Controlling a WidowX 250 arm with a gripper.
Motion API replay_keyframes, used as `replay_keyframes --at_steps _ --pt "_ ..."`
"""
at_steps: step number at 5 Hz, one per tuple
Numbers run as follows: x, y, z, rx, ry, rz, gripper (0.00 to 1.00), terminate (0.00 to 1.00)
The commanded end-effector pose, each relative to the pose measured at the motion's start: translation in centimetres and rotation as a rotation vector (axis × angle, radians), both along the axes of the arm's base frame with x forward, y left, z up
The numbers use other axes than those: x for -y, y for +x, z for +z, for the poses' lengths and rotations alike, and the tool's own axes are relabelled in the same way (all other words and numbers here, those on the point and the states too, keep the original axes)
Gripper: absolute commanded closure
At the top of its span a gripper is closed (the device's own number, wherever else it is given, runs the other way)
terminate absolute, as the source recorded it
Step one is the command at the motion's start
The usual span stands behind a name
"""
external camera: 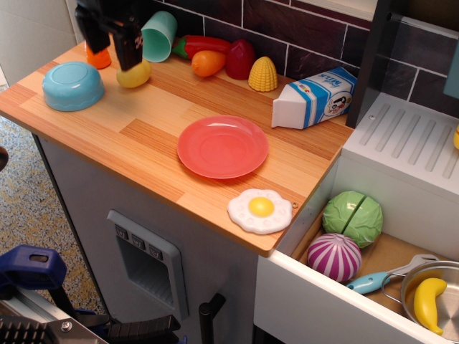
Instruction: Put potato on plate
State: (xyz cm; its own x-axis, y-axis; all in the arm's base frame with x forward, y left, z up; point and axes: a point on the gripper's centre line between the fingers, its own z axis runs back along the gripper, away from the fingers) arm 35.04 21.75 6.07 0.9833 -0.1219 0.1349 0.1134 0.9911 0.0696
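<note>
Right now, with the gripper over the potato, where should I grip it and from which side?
Grip the potato across its short middle, coming straight down from above. It lies on its side on the counter with open wood in front. The gripper already overlaps its upper edge; the teal cup sits close behind.
</note>
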Motion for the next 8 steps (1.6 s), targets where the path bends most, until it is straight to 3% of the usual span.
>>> replay_keyframes --at_steps 1,3,4,6,7,8 --pt "-1.4 2.7 1.6 0.073 0.066 -0.046 0.00 0.00" --pt "-1.0 3.0 0.5 0.067 0.016 -0.040 0.00 0.00" --pt "-0.5 2.6 0.1 0.082 0.017 -0.029 0.00 0.00" --pt "-0.2 1.3 -2.0 0.090 -0.036 -0.003 0.00 0.00" --pt "-0.2 1.3 -2.7 0.052 -0.073 0.031 1.00 0.00" --pt "1.0 1.3 -1.3 0.068 -0.036 0.018 1.00 0.00"
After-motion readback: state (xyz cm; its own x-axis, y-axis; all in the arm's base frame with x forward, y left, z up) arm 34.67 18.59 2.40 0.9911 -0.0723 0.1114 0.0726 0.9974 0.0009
